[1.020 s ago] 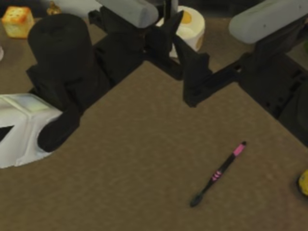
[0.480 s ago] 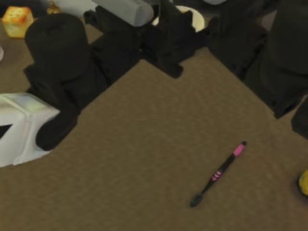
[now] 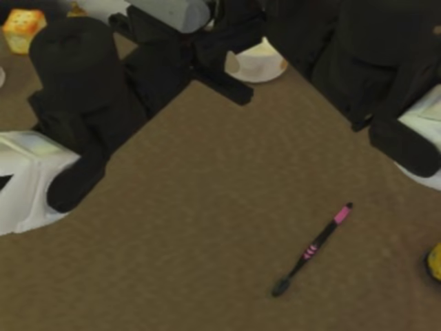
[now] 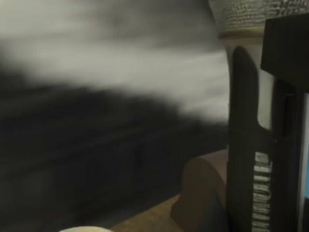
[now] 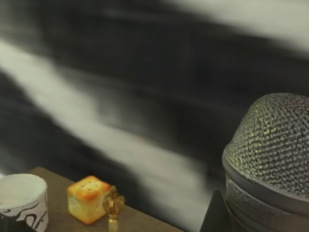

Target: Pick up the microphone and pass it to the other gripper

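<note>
Looking down on the table [image 3: 207,207], we found both arms crowded at its far edge. The left gripper [image 3: 220,69] hung near the middle of that edge, just beside a white cup [image 3: 260,63]. We could not tell how that gripper stood, open or closed.

The right arm [image 3: 372,62] filled the far right corner, its gripper lost from above in the dark mass of the arm. From the right wrist, the microphone [image 5: 273,159] sat very close to the camera and raised off the table. Its rounded silver-grey mesh head filled one corner of the view, and its handle ran out of sight. One dark finger [image 5: 214,216] of the right gripper [image 5: 217,220] lay against the collar under the head. The gripper seemed to be clamped on the handle, though the grip itself was out of frame.

A black toothbrush [image 3: 313,249] with pink marks lay alone toward the near right of the table, well apart from both grippers. A yellow cube [image 3: 24,27] sat at the far left corner.
</note>
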You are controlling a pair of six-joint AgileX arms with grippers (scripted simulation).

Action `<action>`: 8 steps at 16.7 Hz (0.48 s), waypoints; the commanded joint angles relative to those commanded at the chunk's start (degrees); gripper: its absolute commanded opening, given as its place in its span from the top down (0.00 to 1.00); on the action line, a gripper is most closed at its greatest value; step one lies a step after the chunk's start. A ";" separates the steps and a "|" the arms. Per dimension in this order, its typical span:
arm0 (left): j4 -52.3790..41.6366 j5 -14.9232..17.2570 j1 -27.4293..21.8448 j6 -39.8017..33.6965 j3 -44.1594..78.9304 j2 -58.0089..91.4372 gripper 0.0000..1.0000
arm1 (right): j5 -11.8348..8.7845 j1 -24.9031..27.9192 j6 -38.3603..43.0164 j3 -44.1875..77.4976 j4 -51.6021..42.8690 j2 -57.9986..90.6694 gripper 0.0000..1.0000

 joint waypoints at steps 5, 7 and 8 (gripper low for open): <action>0.00 0.00 0.00 0.00 0.00 0.00 1.00 | 0.00 0.00 0.00 0.00 0.00 0.00 0.30; 0.00 0.00 0.00 0.00 0.00 0.00 1.00 | 0.00 0.00 0.00 0.00 0.00 0.00 0.45; 0.00 0.00 0.00 0.00 0.00 0.00 1.00 | 0.00 0.00 0.00 0.00 0.00 0.00 0.53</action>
